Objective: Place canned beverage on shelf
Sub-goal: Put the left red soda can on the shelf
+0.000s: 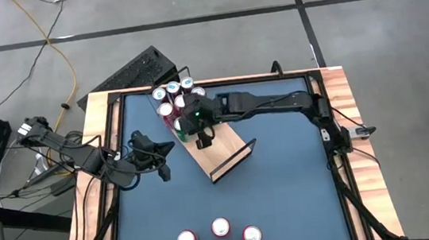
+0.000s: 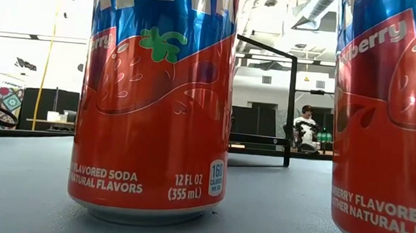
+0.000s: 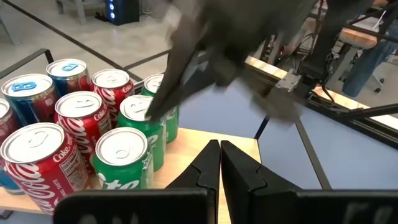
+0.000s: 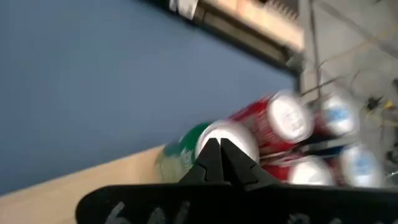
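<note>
The right gripper [image 1: 203, 139] hangs over the shelf [image 1: 222, 153], just beside the green cans at the edge of the crowd of cans, with its two fingers pressed together and nothing between them. In its own wrist view the closed fingertips [image 4: 219, 163] point down at a green can [image 4: 180, 155] and the red cans next to it. The left gripper [image 1: 162, 172] waits over the blue table [image 1: 285, 184] just off the shelf's left side, its fingers [image 3: 219, 168] also pressed together and empty.

The shelf lies at an angle near the table's back edge, with a black rail [image 1: 235, 159] at its near end. Its far half is packed with standing cans [image 1: 174, 100]. The left wrist view shows them best: three green cans [image 3: 127, 155], three red cola cans [image 3: 40, 158] and two blue-topped cans [image 3: 28, 96] that can be counted (others may sit out of frame). The near half of the board is bare wood.

Three more red cans [image 1: 220, 233] stand in a loose row near the table's front edge, well apart from the shelf. Two of these fill the low view, strawberry soda cans [image 2: 155, 99].
</note>
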`<state>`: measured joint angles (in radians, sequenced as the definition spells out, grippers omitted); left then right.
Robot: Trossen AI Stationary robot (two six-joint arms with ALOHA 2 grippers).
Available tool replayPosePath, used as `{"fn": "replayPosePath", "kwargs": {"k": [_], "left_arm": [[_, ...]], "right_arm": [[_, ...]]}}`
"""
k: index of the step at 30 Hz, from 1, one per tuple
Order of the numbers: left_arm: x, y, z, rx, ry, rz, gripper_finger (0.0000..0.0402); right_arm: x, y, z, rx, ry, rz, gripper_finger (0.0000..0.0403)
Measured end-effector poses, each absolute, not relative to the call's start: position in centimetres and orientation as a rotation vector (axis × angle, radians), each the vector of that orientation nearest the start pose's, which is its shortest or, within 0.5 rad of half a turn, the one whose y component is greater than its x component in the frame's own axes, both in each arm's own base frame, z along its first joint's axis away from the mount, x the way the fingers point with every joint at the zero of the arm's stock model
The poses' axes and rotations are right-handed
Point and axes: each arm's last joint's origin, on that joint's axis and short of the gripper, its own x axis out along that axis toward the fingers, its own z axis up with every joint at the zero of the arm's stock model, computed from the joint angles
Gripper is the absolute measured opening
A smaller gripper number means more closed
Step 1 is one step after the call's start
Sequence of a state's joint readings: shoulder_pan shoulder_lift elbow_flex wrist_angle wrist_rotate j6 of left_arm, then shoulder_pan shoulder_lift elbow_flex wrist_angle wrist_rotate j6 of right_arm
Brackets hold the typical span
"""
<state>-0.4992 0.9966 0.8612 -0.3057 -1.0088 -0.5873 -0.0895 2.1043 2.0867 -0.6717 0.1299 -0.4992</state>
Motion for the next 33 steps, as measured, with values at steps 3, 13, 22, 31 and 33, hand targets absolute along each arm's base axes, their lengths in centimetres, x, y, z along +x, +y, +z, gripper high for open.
{"fn": "replayPosePath", "kwargs": {"k": [3,13,22,31,33], "left_arm": [[19.0,-7.5,31.6,-0.264,0.165,0.575,0.0],[19.1,-8.1,31.3,-0.286,0.27,0.369,0.0],[19.2,-10.6,31.7,-0.496,0.433,-0.237,0.0045],[19.5,-15.2,32.5,-0.636,0.392,-0.621,0.0186],[19.4,-16.2,32.4,-0.688,0.414,-0.681,0.0218]], "right_arm": [[46.5,-4.8,35.3,-0.493,0.688,-0.05,0.0],[40.6,-6.3,41.8,-0.471,0.758,-0.088,0.0],[32.5,-4.5,48.1,-0.352,0.688,-0.127,0.0],[29.6,-4.1,50.0,-0.207,0.625,-0.191,0.0001],[29.5,-4.0,50.0,-0.198,0.626,-0.188,0.0006]]}}
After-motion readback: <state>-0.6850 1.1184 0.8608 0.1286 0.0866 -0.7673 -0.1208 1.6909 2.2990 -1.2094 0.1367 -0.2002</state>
